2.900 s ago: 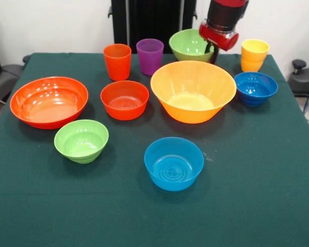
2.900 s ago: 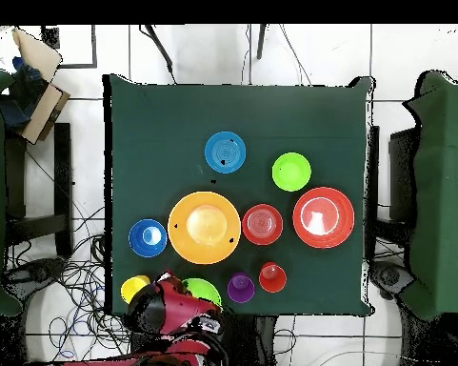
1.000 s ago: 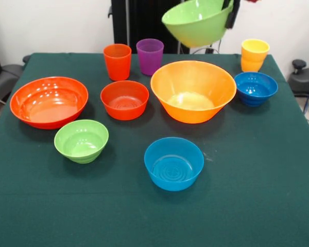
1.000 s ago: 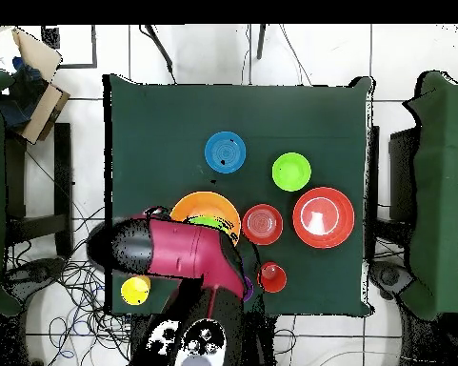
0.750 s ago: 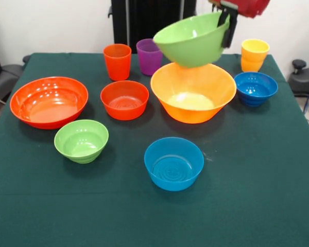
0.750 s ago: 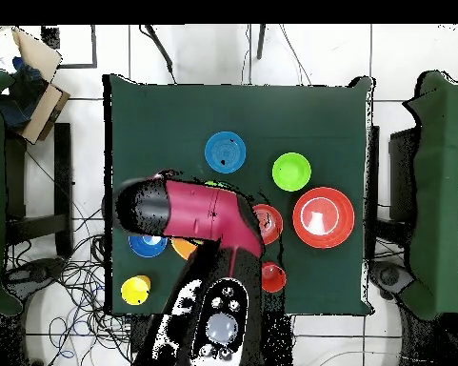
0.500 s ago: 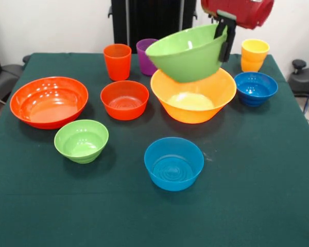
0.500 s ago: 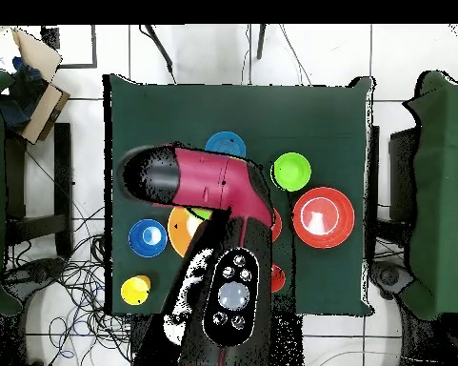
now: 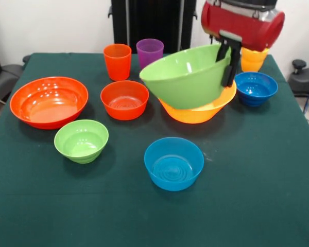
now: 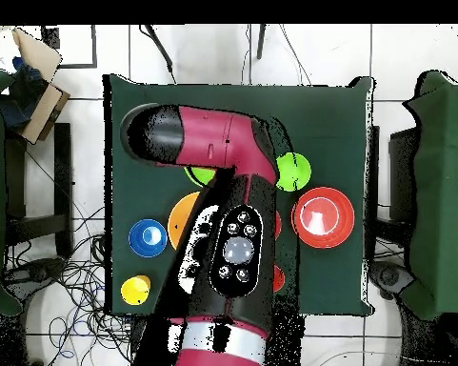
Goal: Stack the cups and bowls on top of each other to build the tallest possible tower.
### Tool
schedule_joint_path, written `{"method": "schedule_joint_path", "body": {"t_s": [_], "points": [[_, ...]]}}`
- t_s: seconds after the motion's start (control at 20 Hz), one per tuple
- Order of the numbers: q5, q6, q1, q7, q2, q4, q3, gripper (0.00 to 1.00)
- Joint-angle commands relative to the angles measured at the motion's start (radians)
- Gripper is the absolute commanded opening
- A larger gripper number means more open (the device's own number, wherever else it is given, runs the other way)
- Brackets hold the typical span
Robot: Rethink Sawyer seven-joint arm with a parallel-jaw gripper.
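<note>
My gripper is shut on the right rim of a large light green bowl and holds it tilted in the air. The bowl hangs over the near left part of the large yellow-orange bowl. Just in front on the cloth sits the light blue bowl. A small green bowl, a large red-orange bowl and a medium one lie to the left. The orange-red cup and purple cup stand behind. A dark blue bowl sits beside the half-hidden yellow cup. No tower shows.
In the overhead view the red arm covers the table's middle and hides the light blue bowl. Around it show the small green bowl, large red-orange bowl, dark blue bowl and yellow cup. The green cloth covers the table.
The gripper took the large green bowl off the far edge, lifted it, and carried it forward over the yellow-orange bowl. The other pieces stayed put.
</note>
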Motion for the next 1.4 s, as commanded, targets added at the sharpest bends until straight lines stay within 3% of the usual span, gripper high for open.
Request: {"method": "schedule_joint_path", "body": {"t_s": [0.05, 0.4, 0.95, 1.2, 1.4], "points": [[-0.084, 0.104, -0.018, -0.056, 0.155, -0.175, 0.076, 0.00], [-0.089, 0.020, -0.064, -0.176, 0.237, -0.222, 0.171, 0.00], [-0.147, -0.068, -0.084, -0.159, 0.323, -0.236, 0.179, 0.00], [-0.174, 0.040, -0.073, -0.176, 0.331, -0.279, 0.154, 0.00], [-0.201, 0.065, -0.046, -0.150, 0.336, -0.291, 0.122, 0.00]]}}
